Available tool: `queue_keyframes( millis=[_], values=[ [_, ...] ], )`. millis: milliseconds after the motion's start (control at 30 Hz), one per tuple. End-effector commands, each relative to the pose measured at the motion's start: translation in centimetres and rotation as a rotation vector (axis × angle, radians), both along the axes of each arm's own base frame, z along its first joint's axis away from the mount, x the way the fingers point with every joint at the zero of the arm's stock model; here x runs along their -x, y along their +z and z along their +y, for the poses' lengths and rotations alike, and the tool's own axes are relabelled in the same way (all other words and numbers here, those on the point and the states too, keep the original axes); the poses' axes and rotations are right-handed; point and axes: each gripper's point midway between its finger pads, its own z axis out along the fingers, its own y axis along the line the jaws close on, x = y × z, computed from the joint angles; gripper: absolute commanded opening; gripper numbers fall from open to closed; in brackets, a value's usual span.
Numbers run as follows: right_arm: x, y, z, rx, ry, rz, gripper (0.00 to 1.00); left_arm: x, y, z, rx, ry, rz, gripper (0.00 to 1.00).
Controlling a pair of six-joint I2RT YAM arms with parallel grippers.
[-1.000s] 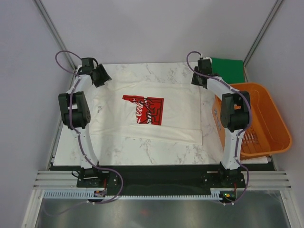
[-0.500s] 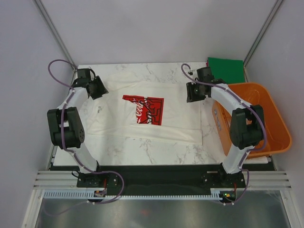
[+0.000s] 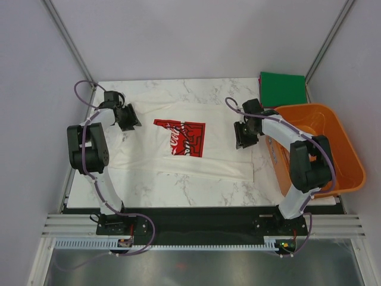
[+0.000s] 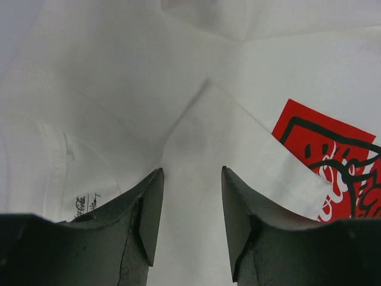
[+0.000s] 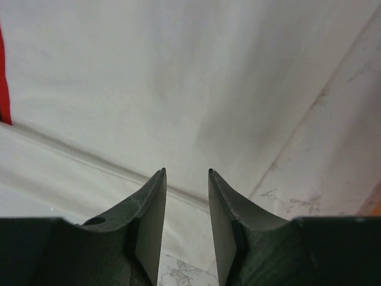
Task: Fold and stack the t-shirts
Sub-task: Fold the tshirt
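My left gripper (image 4: 190,173) and right gripper (image 5: 186,173) hover jaws apart, empty, over the white cloth t-shirt with red print (image 3: 220,152), spread flat on the marble surface (image 3: 178,190) for pinching its sides, I reckon.

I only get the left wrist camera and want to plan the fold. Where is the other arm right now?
Observer: The right gripper is over the right edge of the white t-shirt, jaws apart with nothing between them.
Operator: Is there another shirt anywhere?
Observer: Yes, a green t-shirt lies folded at the far right corner of the table.
Operator: Anything else on that side?
Observer: An orange basket sits at the table's right edge, nearer than the green t-shirt.
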Motion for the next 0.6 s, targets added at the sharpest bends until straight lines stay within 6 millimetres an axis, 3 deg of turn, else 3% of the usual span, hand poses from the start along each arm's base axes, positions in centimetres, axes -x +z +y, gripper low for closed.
queue_keyframes(
  millis=[0,267,367,567],
  values=[
    [0.8,0.6,-1.3,0.024,-0.188,-0.026,0.41,-2.0,0.3,0.1,-0.048,-0.094,-0.053,0.52],
    [2.5,-0.1,-4.9,0.170,-0.402,-0.036,0.37,-3.3,-0.4,0.1,-0.051,-0.111,-0.052,0.51],
    [2.8,-0.4,-4.8,0.169,-0.430,-0.010,0.37,-3.4,-0.5,-0.1,-0.040,-0.113,-0.051,0.47],
    [3.2,-1.2,-4.9,0.193,-0.354,0.003,0.37,-3.6,0.6,-0.2,-0.035,-0.112,-0.073,0.17]
  ],
)
